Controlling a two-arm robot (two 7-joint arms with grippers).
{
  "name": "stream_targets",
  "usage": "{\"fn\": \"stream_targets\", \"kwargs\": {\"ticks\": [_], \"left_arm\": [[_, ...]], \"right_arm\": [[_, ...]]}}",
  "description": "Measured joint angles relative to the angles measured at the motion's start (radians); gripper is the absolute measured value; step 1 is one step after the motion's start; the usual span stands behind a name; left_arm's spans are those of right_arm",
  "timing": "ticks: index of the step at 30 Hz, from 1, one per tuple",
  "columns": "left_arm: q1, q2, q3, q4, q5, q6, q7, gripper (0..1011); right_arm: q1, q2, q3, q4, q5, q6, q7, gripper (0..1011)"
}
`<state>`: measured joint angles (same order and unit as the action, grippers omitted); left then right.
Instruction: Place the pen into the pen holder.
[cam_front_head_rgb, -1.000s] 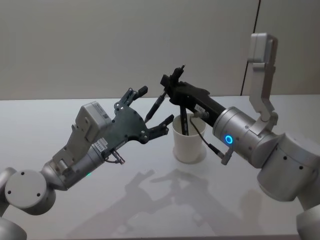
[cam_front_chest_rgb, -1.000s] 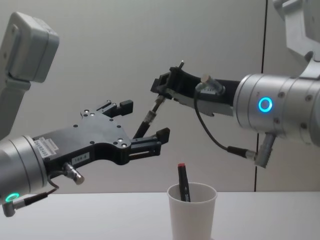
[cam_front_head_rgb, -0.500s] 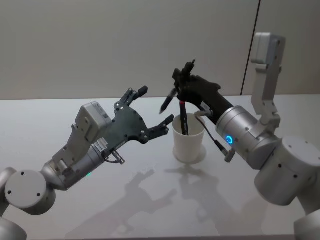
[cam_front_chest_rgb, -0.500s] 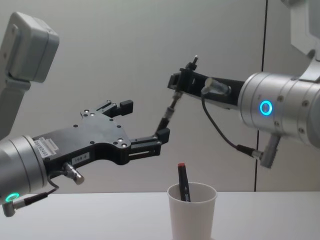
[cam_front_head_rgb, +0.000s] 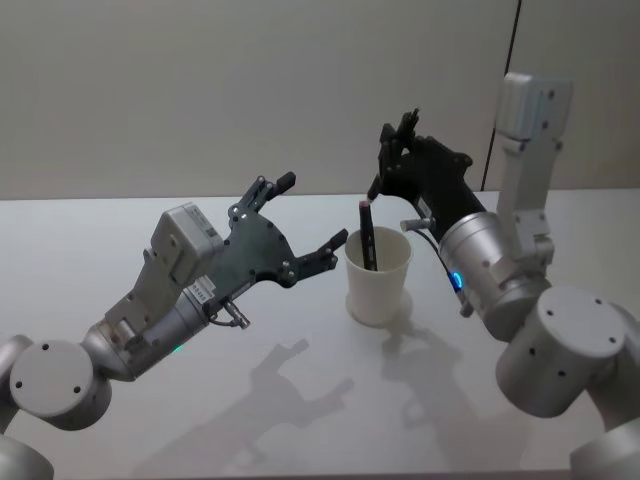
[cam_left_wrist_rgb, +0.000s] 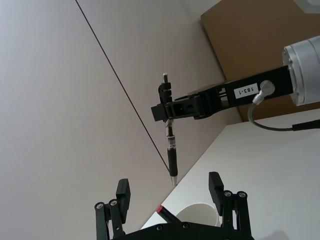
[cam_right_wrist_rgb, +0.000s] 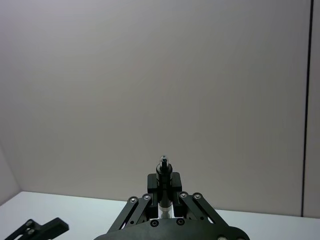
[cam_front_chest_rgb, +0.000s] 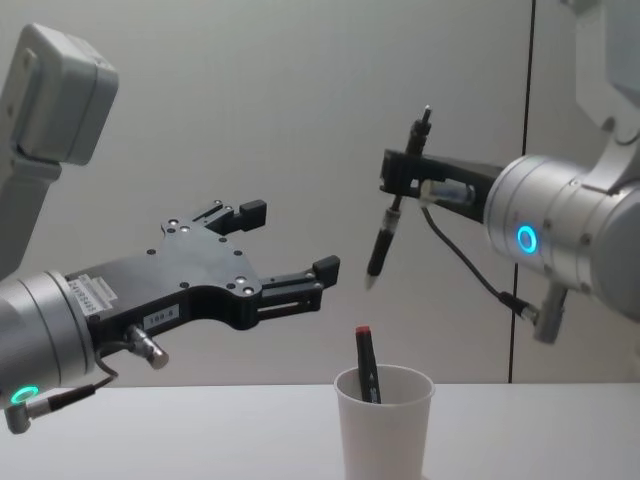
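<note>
Two grippers are raised above a white table (cam_front_head_rgb: 200, 420). On the left side, the left gripper (cam_front_chest_rgb: 290, 250) hangs in the air with its fingers spread wide apart and with nothing between them; it is to the left of the pen holder and higher than its rim. In the left wrist view its two black fingertips (cam_left_wrist_rgb: 122, 189) stand apart on either side of the cup.

In the middle, the pen holder (cam_front_head_rgb: 378, 288), a white paper cup, stands upright on the table. Inside it one pen with a red cap (cam_front_chest_rgb: 367, 365) leans against the wall, and its red end comes out above the rim.

On the right side, the right gripper (cam_front_chest_rgb: 403, 175) is closed on the pen (cam_front_chest_rgb: 388, 232), a dark one. It grips the pen near the upper end, so the pen hangs almost upright with the tip pointing down. In the chest view the tip is well above the cup and a little to the side of the red-capped pen, and it does not touch the cup.
</note>
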<state>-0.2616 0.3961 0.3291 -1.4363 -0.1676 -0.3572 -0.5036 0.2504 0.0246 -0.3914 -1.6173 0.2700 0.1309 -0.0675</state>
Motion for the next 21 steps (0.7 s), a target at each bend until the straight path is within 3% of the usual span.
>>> {"fn": "stream_targets", "kwargs": {"ticks": [9,21], "left_arm": [[0.000,0.000,0.000,0.000,0.000,0.000,0.000,1004],[0.000,0.000,0.000,0.000,0.000,0.000,0.000,1004]], "right_arm": [[0.018,-0.015,-0.008,0.054,-0.094,-0.041,-0.024,145],[0.043,-0.036,-0.019,0.127,-0.161,-0.043,-0.001,145]]}}
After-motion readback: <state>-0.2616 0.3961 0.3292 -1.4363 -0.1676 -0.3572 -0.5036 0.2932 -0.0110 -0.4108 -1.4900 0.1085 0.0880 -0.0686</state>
